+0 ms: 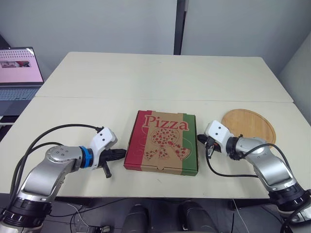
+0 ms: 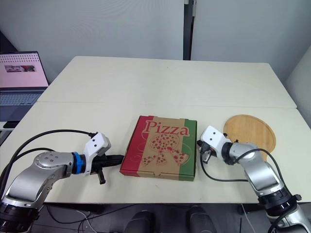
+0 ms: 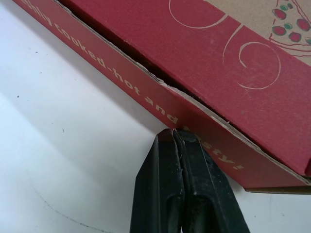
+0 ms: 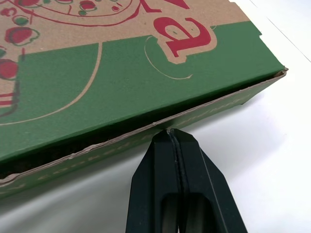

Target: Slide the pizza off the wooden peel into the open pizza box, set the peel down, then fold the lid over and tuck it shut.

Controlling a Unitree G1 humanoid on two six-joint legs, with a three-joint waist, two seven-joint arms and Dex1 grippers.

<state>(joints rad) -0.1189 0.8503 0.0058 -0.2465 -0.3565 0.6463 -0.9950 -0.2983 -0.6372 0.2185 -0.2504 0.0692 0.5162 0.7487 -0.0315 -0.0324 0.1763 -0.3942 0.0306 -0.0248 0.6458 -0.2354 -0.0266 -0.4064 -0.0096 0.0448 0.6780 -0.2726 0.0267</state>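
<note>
The pizza box [image 1: 163, 141] lies in the middle of the table with its printed lid folded down flat. My left gripper [image 1: 123, 154] is shut, its tip touching the box's red left side wall [image 3: 146, 92]. On the opposite side my right gripper [image 1: 199, 139] is shut too, tip pressed against the green right side wall [image 4: 160, 124] just under the lid's edge. The round wooden peel [image 1: 249, 125] rests flat on the table to the right of the box, bare. The pizza is hidden.
A laptop [image 1: 18, 73] with a lit screen stands off the table's far left. The white table [image 1: 160, 77] stretches wide behind the box, a seam crossing it.
</note>
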